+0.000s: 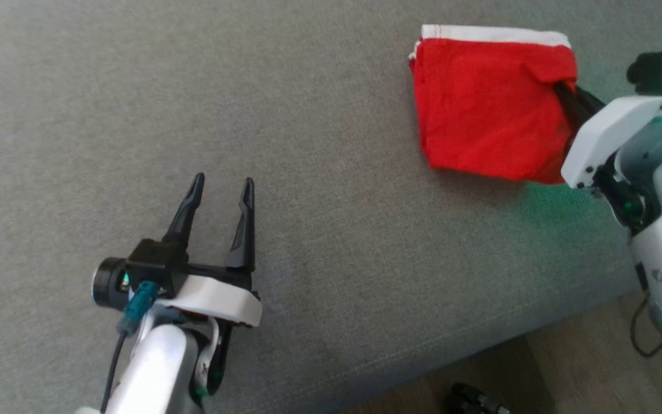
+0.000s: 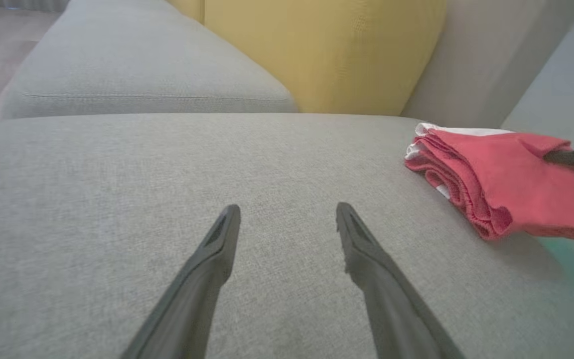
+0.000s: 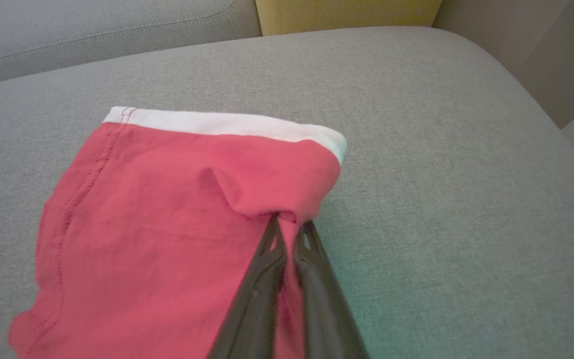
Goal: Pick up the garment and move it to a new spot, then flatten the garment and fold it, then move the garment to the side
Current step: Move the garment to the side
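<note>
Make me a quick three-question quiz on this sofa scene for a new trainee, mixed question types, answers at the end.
1. True or false: the left gripper is shut.
2. The red garment on the grey sofa cushion is: A) hanging in the air, B) folded, C) spread out in one layer.
3. Short answer: which gripper grips the garment's edge?

Key: 1 false, it stands open over bare cushion; 2 B; 3 the right gripper.

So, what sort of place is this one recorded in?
Most likely a living room, in a home or a mock-up of one. The work surface is a grey sofa seat, a yellow cushion stands behind it, and wood-look floor shows past its front edge.
</note>
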